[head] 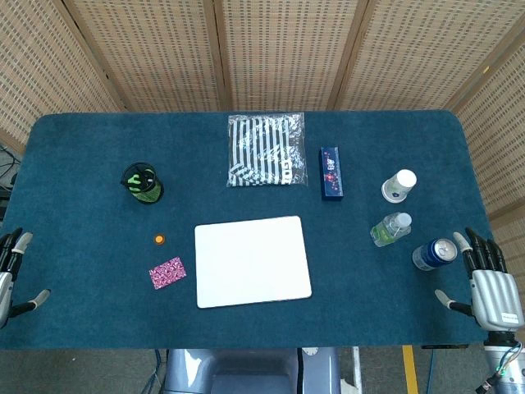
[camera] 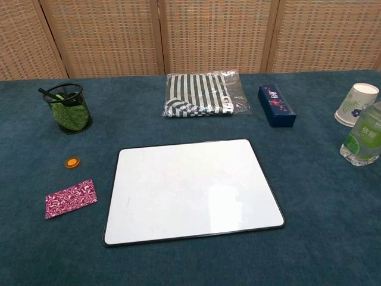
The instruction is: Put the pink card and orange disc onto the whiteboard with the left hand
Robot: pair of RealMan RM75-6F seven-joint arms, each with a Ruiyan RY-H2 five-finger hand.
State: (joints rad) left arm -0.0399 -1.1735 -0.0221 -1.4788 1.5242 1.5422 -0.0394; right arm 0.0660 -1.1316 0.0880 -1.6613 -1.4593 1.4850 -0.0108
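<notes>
1. The left hand (head: 11, 271) sits at the far left table edge in the head view, fingers spread and grasping nothing; only part of it shows
2. The table (head: 82, 180) is covered in dark teal cloth with a felt-like nap, and woven wicker screens (head: 271, 49) stand behind it
3. A round black mesh cup (camera: 67, 108) stands at back left, with green lining and a dark pen inside
4. The disc (camera: 72, 162), small, round, orange and glossy, lies flat on the cloth in front of the cup, apart from the board
5. The card (camera: 71, 198), a thin rectangle with a pink and white swirled pattern, lies flat and tilted, near the disc and just left of the board, not touching it
6. The whiteboard (camera: 190, 190) is a smooth white rectangle with rounded corners and a thin dark frame; it lies flat at table centre with nothing on it
7. A folded black-and-white striped cloth (camera: 199, 94) in a clear plastic bag lies behind the board
8. A long, dark blue box (camera: 276, 105) with printed sides lies right of the bag
9. A white paper cup (camera: 356, 104) with a green print stands at right
10. A clear plastic bottle (camera: 363, 140) with a green label stands just in front of the cup
11. A blue metal can (head: 433, 254) lies near the right hand
12. The right hand (head: 490, 283), grey with dark fingers, rests at the right edge, fingers extended and apart, holding nothing
</notes>
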